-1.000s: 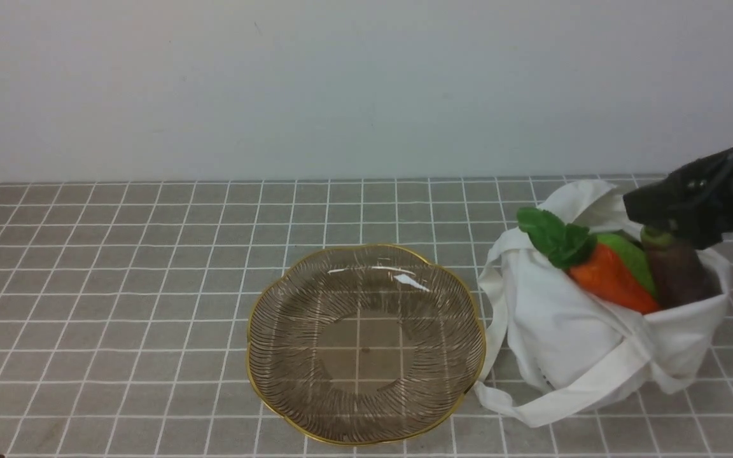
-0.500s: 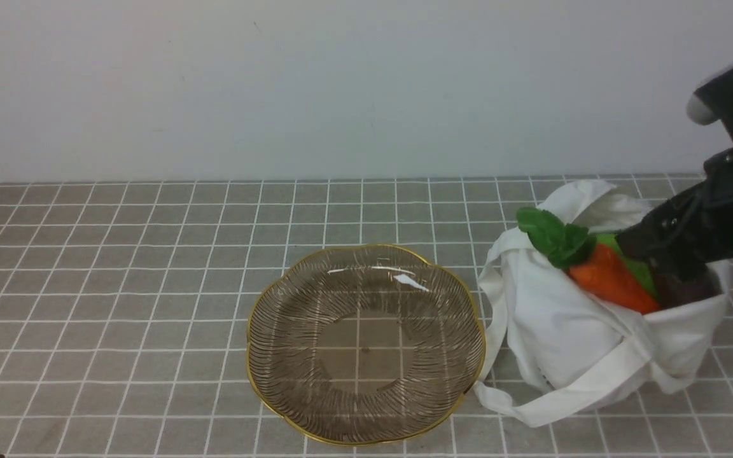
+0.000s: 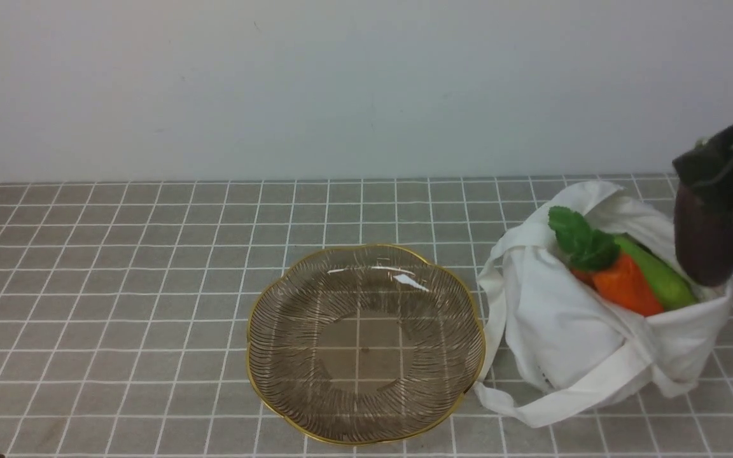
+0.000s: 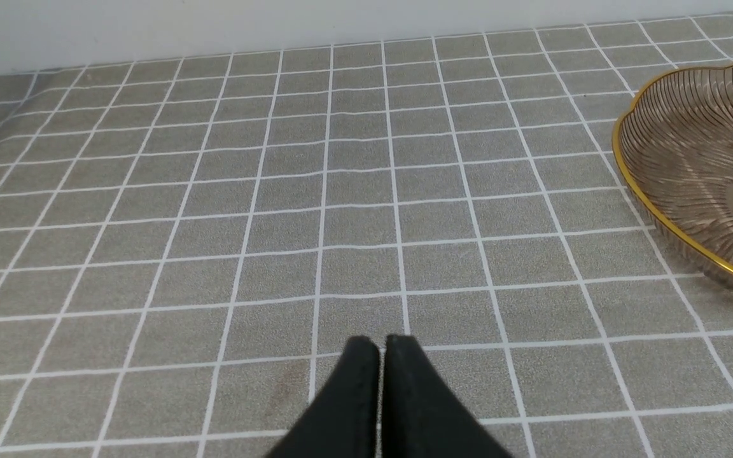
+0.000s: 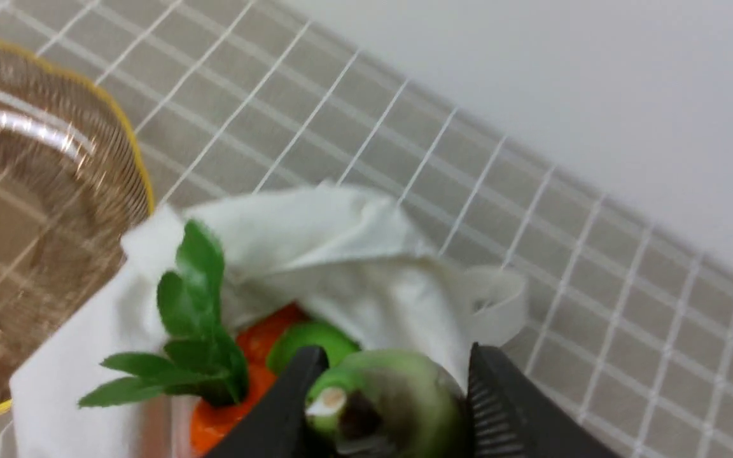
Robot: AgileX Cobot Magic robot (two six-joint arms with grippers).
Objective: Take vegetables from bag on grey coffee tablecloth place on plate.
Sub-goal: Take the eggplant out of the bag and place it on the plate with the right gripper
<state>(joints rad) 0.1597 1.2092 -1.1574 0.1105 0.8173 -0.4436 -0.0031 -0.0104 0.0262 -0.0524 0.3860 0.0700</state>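
Right gripper (image 5: 393, 375) clamps the long dark-purple eggplant (image 3: 705, 245) at the white cloth bag's (image 3: 564, 331) mouth, frame right; left gripper (image 4: 382, 346) closed, empty.

We see a plain pale grey wall (image 3: 341, 83) across the whole back of the scene, matt and bare save a faint speck or two. Soft, even light lies over the wall from edge to edge. At the wall's foot the tablecloth (image 3: 118, 254) begins.

Plate (image 3: 290, 381) left of bag (image 3: 557, 331) — carrot (image 3: 627, 289), cucumber (image 3: 659, 280) inside it.
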